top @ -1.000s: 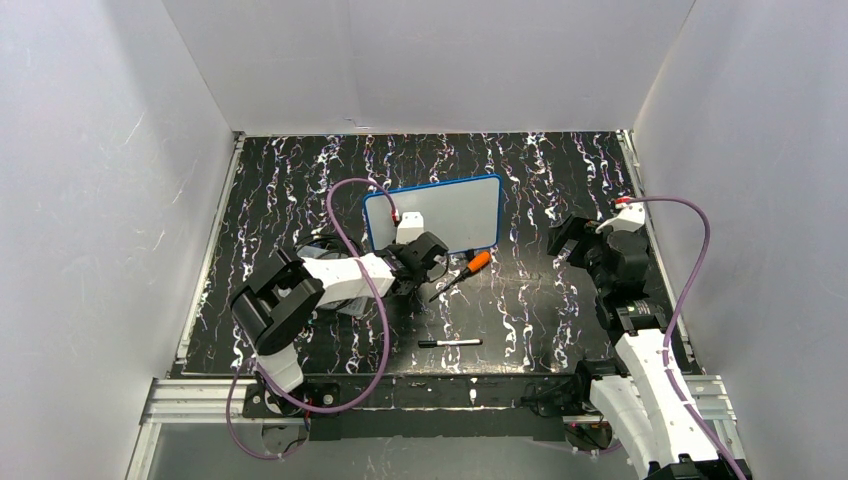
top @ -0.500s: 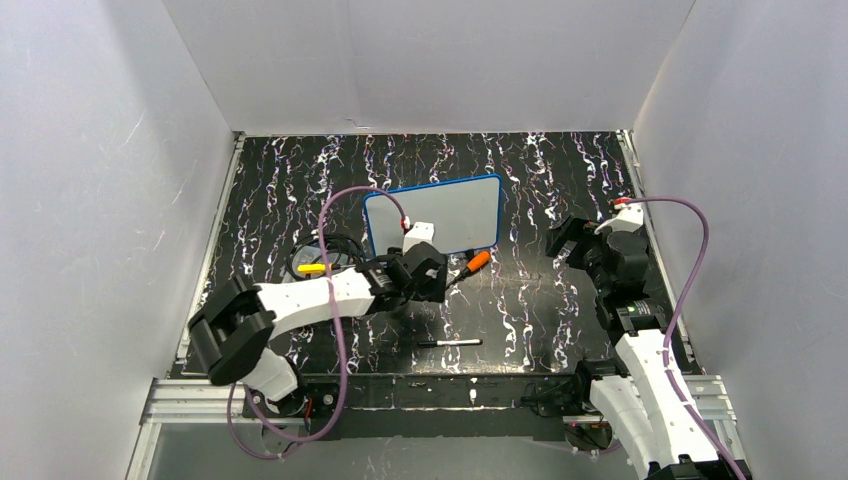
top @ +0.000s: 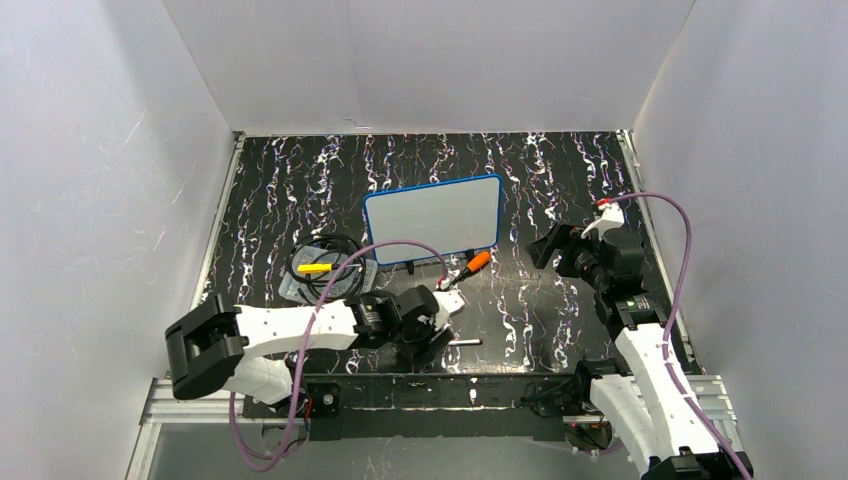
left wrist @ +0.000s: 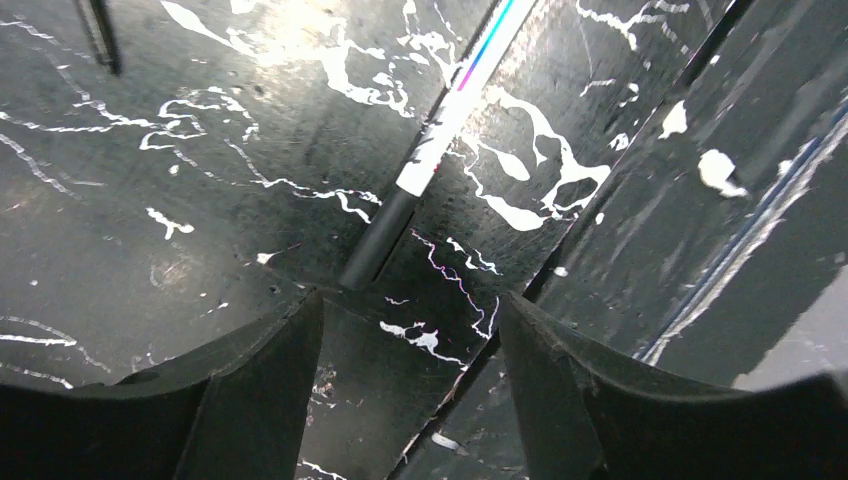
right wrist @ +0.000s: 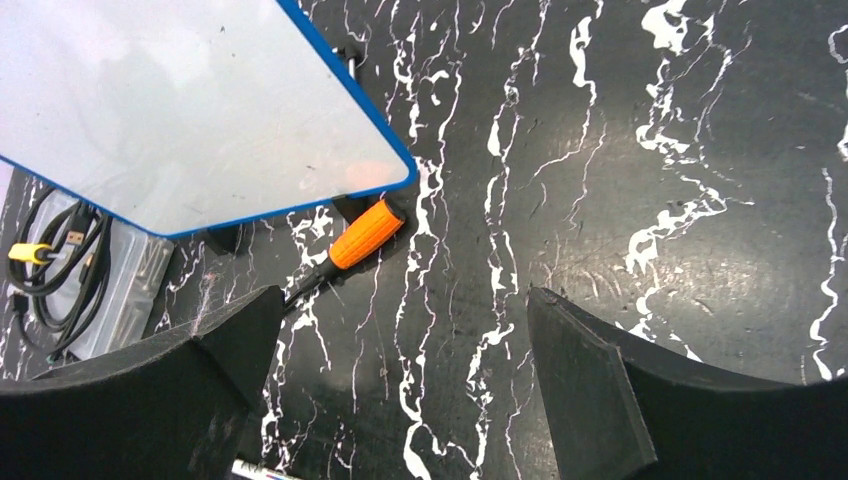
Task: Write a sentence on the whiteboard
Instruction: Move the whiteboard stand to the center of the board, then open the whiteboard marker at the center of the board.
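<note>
The whiteboard, blue-rimmed with rounded corners, sits at the centre of the top view on the black marbled table. Its white face shows only faint smudges. The left gripper reaches low at lower centre, jaws apart over a marker's dark end. The right gripper, jaws wide, faces the board's lower right corner.

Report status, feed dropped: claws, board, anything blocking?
Left claw open over marker; right claw open, empty. Board blank. Screwdriver by board's corner.
</note>
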### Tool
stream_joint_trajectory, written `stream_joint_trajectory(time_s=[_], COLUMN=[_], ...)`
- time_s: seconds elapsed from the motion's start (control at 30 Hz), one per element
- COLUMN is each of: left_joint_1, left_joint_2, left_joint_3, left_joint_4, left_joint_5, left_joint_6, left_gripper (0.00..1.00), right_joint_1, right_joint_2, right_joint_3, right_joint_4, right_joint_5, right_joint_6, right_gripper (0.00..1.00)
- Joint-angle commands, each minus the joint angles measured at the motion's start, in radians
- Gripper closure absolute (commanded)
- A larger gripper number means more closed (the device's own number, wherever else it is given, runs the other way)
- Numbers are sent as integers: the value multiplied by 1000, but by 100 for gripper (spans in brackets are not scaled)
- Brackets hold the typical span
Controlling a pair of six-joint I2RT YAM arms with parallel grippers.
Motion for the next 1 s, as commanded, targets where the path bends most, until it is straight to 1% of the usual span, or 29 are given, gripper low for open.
stream_joint_trajectory(time_s=[0.0, 0.13, 0.43, 0.57, 0.7, 0.8, 0.83, 0.97], left_joint_1=[-45, -66, -68, -70, -86, -110, -119, -132], left_joint_2=[54, 101, 163, 167, 167, 147, 139, 76], left_joint_3=[-1, 7, 8, -1, -5, -14, -18, -24], left_joint_4=[59, 97, 128, 129, 82, 52, 46, 14], left_joint_5=[-42, -131, -160, -144, -139, -127, -120, -83], left_joint_6=[70, 99, 144, 148, 138, 112, 104, 73], left_gripper=[40, 43, 44, 57, 77, 96, 100, 100], right_joint_1=[-2, -2, -2, -2, -2, -2, -2, -2], right_joint_2=[10, 10, 15, 24, 31, 39, 44, 69], right_joint_3=[54, 58, 60, 60, 69, 80, 83, 75], right_joint_4=[-7, -15, -20, -18, -26, -48, -60, -83], right_joint_5=[-72, -85, -95, -97, -111, -148, -167, -325], right_joint_6=[2, -2, -10, -10, -11, -22, -25, -40], right_gripper=[0, 0, 0, 0, 0, 0, 0, 0])
